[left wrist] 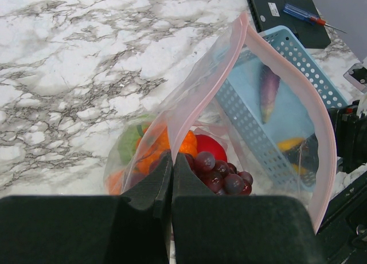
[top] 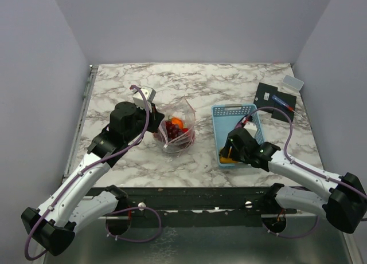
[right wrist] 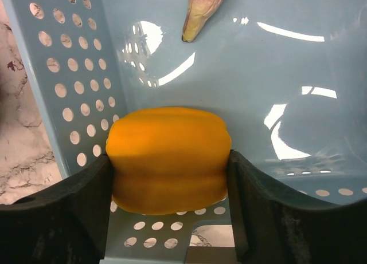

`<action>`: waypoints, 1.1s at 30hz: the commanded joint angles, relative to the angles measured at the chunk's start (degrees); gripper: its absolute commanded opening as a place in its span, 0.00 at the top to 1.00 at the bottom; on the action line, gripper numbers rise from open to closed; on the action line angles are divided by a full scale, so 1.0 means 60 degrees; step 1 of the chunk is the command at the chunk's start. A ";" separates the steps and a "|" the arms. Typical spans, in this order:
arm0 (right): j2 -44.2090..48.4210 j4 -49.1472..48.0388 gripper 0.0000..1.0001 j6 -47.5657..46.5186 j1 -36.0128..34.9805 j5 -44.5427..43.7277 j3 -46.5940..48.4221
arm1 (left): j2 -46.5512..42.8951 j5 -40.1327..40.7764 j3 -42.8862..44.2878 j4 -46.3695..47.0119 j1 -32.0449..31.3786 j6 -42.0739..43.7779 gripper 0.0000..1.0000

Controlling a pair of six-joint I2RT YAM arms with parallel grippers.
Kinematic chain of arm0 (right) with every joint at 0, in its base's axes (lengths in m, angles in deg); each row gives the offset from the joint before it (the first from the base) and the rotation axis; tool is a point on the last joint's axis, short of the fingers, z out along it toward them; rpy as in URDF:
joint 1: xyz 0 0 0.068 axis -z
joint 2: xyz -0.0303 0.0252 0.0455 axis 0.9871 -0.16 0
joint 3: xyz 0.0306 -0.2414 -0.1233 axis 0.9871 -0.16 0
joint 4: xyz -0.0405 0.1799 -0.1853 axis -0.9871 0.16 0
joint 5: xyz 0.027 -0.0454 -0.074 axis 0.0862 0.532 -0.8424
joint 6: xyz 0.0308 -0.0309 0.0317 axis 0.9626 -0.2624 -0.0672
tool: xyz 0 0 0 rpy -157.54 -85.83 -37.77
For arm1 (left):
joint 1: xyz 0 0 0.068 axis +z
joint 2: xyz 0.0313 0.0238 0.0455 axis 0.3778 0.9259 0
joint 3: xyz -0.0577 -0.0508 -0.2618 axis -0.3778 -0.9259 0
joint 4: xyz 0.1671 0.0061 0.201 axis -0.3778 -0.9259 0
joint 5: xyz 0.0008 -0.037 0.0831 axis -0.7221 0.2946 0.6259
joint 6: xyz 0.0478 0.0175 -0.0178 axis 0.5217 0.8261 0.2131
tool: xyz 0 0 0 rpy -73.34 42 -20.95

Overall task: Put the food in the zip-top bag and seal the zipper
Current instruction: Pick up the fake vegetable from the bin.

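The clear zip-top bag stands open on the marble, its pinkish-red zipper arching up. Inside it lie dark purple grapes, a red tomato, an orange pumpkin and a green cabbage. My left gripper is shut on the bag's near mouth edge and holds it up. My right gripper is down in the light-blue basket, shut on the yellow pepper. The purple eggplant lies farther back in the basket; its tip shows in the right wrist view.
A black tray with a screwdriver and a small clear box sit at the back right. The basket's perforated walls close in around my right gripper. Grey walls border the table.
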 commanded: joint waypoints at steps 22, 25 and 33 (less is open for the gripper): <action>0.1297 0.1545 0.62 -0.2486 0.0042 -0.0951 0.3197 | -0.0004 -0.0154 -0.0090 0.0114 0.0068 -0.0013 1.00; 0.1297 0.1304 0.63 -0.3112 0.0042 -0.0481 0.3741 | 0.0010 -0.0155 -0.0087 0.0106 0.0064 -0.0001 1.00; 0.1102 0.0479 0.64 -0.4279 0.0039 0.1165 0.5035 | 0.0054 -0.0166 -0.0069 0.0092 0.0069 -0.0013 1.00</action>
